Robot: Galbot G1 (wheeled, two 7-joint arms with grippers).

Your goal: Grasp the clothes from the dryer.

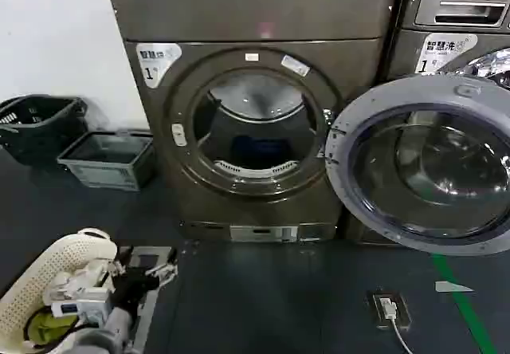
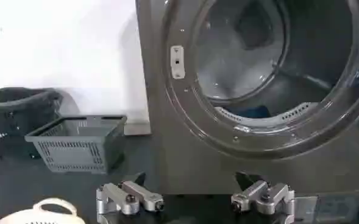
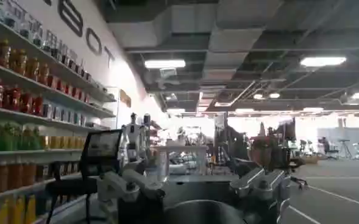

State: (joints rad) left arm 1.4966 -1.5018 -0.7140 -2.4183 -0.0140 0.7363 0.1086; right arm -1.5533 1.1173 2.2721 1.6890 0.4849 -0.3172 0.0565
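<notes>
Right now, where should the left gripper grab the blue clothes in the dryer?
Probably the top of the bundle. The clothes lie low in the drum, behind the front lip, so the left gripper should enter through the dryer mouth and come down from above.

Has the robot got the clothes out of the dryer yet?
Not yet. Done: the big bronze-grey metal dryer has its round glass door swung open. In hand: the left pincer is open, low in front of it. Left: reaching in to grasp the small dark blue fabric bundle in the drum.
</notes>
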